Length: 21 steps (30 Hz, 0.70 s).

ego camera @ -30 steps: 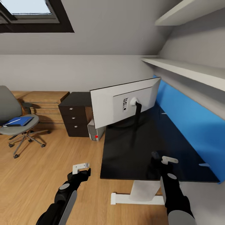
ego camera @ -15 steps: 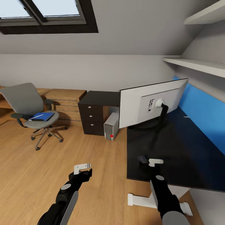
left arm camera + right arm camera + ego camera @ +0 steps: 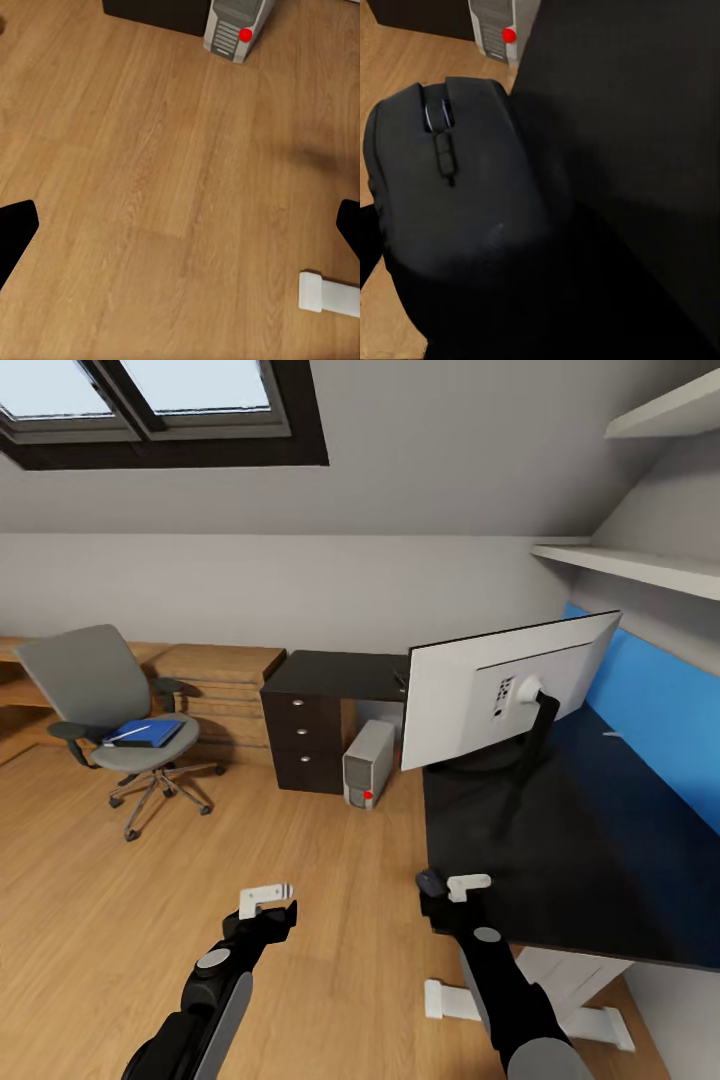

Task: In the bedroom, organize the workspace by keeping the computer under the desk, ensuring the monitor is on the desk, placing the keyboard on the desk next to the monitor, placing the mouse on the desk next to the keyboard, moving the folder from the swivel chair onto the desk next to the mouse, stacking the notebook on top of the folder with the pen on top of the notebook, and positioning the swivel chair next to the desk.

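The monitor (image 3: 505, 695) shows its back only; its screen is hidden.

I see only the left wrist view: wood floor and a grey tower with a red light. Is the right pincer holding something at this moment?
Observer: Yes. The right wrist view shows the mouse held in the right pincer, beside the edge of the desk.
Operator: Is the folder already on the desk?
Observer: No. In the head view the folder lies on the seat of the swivel chair, which stands apart from the desk.
Operator: And the monitor, where does it stand?
Observer: The monitor stands on the desk with its pale back toward the robot.
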Tool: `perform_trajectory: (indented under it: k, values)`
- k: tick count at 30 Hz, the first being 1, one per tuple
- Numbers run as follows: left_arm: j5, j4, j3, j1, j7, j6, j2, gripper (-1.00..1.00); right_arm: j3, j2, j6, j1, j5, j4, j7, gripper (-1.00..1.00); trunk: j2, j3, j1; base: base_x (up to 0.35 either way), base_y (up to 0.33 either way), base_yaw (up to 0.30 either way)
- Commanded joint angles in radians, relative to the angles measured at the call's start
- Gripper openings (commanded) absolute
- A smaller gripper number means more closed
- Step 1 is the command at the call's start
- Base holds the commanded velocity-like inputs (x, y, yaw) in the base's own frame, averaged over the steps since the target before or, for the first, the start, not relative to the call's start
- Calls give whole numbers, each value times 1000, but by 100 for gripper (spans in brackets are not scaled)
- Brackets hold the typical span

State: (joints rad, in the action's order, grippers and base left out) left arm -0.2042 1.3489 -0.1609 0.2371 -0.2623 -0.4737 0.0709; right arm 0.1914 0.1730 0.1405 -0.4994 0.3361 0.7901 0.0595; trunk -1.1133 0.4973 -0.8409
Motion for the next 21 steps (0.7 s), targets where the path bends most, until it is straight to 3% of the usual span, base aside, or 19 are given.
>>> perform_trajectory:
  k: [1,10,21]
  values:
    - [-11,1,-2,1,-9,-3,0,100,4,2,5,0,6,1,12,-100,-1,1,0,0,8,0]
    - [-14,2,-2,1,-9,-3,-2,100,5,2,4,0,6,-3,33,-100,-1,1,0,135,253,45]
    - [-14,2,-1,1,-9,-3,-2,100,5,2,3,0,6,-3,32,-100,-1,1,0,147,271,250]
